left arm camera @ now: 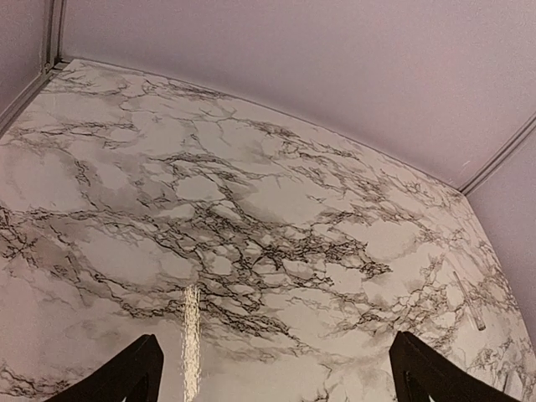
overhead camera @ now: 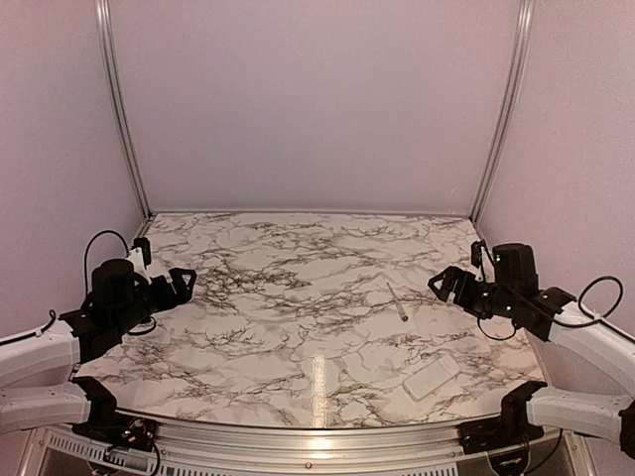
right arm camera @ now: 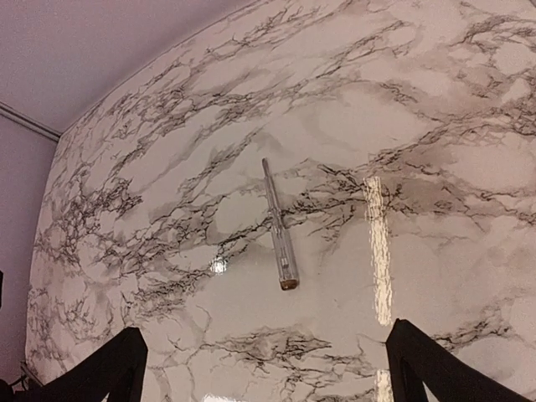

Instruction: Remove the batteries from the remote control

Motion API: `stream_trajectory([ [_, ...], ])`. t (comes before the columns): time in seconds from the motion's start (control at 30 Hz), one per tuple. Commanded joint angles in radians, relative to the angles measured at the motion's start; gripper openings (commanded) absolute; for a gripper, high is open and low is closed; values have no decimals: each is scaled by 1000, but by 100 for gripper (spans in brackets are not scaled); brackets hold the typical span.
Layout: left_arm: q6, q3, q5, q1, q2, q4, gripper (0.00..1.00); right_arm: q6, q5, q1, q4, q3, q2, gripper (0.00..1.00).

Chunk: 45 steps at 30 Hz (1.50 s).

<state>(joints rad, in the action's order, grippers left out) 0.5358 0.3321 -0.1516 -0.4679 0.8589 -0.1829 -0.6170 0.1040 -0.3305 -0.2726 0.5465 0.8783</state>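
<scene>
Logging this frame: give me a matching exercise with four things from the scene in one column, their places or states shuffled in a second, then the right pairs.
Things
1. remote control
2. thin pale rod
3. left tool
4. right tool

Places
A. open, holding nothing, over the left side of the marble table
B. lying flat near the front right corner
C. open, holding nothing, over the right side, just right of the rod
D. lying flat right of centre, farther back than the remote

Pairs: 1-B, 2-D, 3-A, 4-C
</scene>
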Motion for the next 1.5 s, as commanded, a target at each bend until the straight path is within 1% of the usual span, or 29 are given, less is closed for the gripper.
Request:
stream_trajectory([
  [0.0,19,52,-42,-86,74,-30,99,-65,-137,-101,-189,42,-3,98],
  [0.1,27,86,-77,-171,134,-54,99,-91,-189,-143,-238,75,28,98],
  [0.23,18,131,-146,-283,227,-79,99,-156,-175,-164,-330,103,80,98],
  [0.33,22,167,-156,-319,283,-87,99,-239,-175,-179,-411,121,98,99],
  [0.43,15,180,-160,-349,307,-101,99,-336,-188,-187,-499,118,103,98],
  [0.57,13,182,-174,-358,308,-99,99,-424,-187,-188,-580,105,103,98],
  [0.73,9,177,-170,-360,308,-100,99,-501,-187,-188,-627,103,119,98],
  [0.87,9,179,-170,-362,310,-99,99,-541,-169,-188,-619,99,139,98],
  [1.03,6,181,-169,-361,311,-98,99,-547,-115,-188,-550,58,182,98],
  [1.2,5,182,-168,-361,312,-98,99,-526,-132,-188,-563,79,240,98],
  [1.47,1,192,-162,-362,332,-97,99,-528,-156,-188,-562,88,258,99],
])
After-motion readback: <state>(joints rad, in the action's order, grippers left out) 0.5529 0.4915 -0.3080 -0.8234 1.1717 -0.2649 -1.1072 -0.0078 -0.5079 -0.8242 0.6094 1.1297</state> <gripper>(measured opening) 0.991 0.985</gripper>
